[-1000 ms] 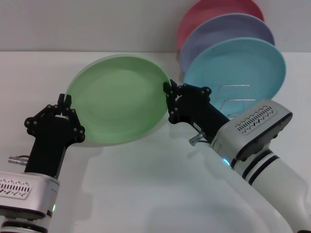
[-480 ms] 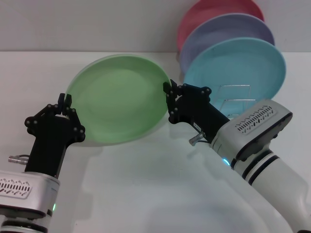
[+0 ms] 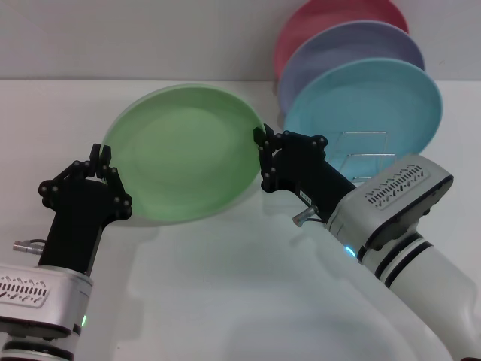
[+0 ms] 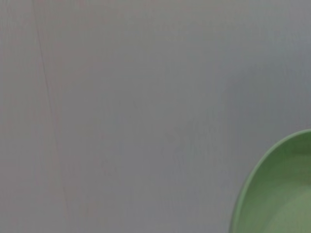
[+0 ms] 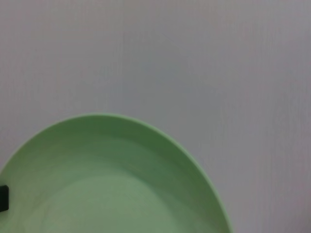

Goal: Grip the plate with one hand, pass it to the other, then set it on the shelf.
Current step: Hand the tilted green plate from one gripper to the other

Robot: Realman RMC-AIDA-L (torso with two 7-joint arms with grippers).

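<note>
Plate point(image 3: 184, 154), light green, is held tilted above the counter point(image 3: 225, 301), well short of the shelf point(image 3: 364, 154), where the turquoise plate point(image 3: 368, 105) stands nearest, with lavender and pink plates behind.

The left end effector point(image 3: 101, 169) sits at the plate's rim on the side away from the shelf; the right end effector point(image 3: 263, 150) sits at the rim on the shelf side. Both appear closed on the rim, though the finger contact itself is hard to make out.

Judgement: the handover is mid-step. The receiving grip should be confirmed firm before the left lets go. Release should be slow and straight off the rim, as any twist could tip the plate.
</note>
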